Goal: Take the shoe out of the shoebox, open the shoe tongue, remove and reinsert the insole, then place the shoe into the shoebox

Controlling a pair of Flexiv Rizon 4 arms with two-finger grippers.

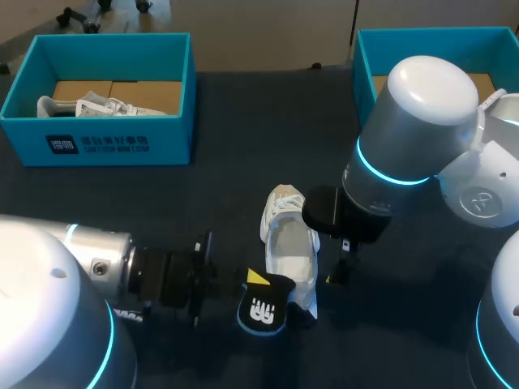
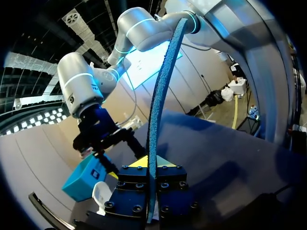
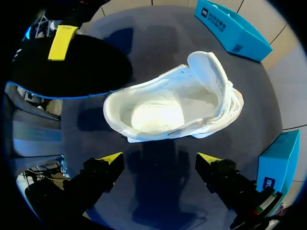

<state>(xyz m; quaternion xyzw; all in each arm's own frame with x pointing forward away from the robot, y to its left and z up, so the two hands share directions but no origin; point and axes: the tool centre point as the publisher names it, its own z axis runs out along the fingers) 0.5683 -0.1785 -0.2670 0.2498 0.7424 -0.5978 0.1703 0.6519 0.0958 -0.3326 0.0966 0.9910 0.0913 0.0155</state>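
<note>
Left wrist view: what has the left pincer (image 2: 149, 165) got?

It is clamped on the insole (image 2: 160, 96). That camera sees it only edge-on, as a thin blue strip rising from between the two fingers.

Does another view show more of it?

The head view shows its dark face with a white mark. The right wrist view shows it as a broad black shape with one yellow fingertip on top.

And the right pincer (image 3: 159, 160)?

Its fingers are spread wide with nothing between them, only the dark table (image 3: 158, 201) below. The head view shows just one of its yellow tips, because the right arm (image 1: 422, 113) covers the rest.

Where is the shoe (image 3: 177, 110)?

It is out on the table between the two pincers, just ahead of the right one, white, with its mouth wide open and the tongue pulled toward the toe. From overhead the toe points far and the heel near. The insole is just beside the heel, and I cannot tell whether they touch. The left wrist view catches only a sliver of the shoe.

And further out?

There is a teal shoebox (image 1: 97, 142) far left with another white shoe (image 1: 89, 105) in it. A second teal box (image 1: 438, 40) is far right, and the right arm hides most of its inside.
</note>
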